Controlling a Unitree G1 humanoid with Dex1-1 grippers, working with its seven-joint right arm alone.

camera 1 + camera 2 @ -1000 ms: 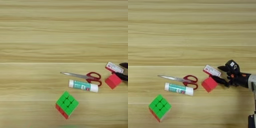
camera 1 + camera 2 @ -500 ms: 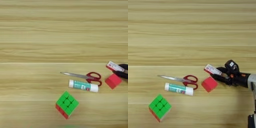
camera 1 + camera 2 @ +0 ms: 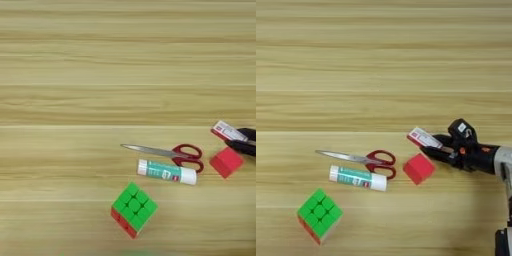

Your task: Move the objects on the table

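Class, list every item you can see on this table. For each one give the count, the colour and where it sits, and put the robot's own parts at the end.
Table: one, light-brown wood with grain stripes, fills the view.
Scissors: one pair, red handles and silver blades, lower middle, blades pointing left.
Glue stick: one, white and green, lying flat just below the scissors.
Puzzle cube: one, green on top with a red side, nearest the bottom edge, left of the rest.
Red cube: one, small, right of the scissors' handles.
Flat box: one, white and red, above and right of the red cube, its right end between the fingers.
Right gripper: one, black fingers closed on the flat box, reaching in from the right.
Forearm: one, silver, at the right edge.
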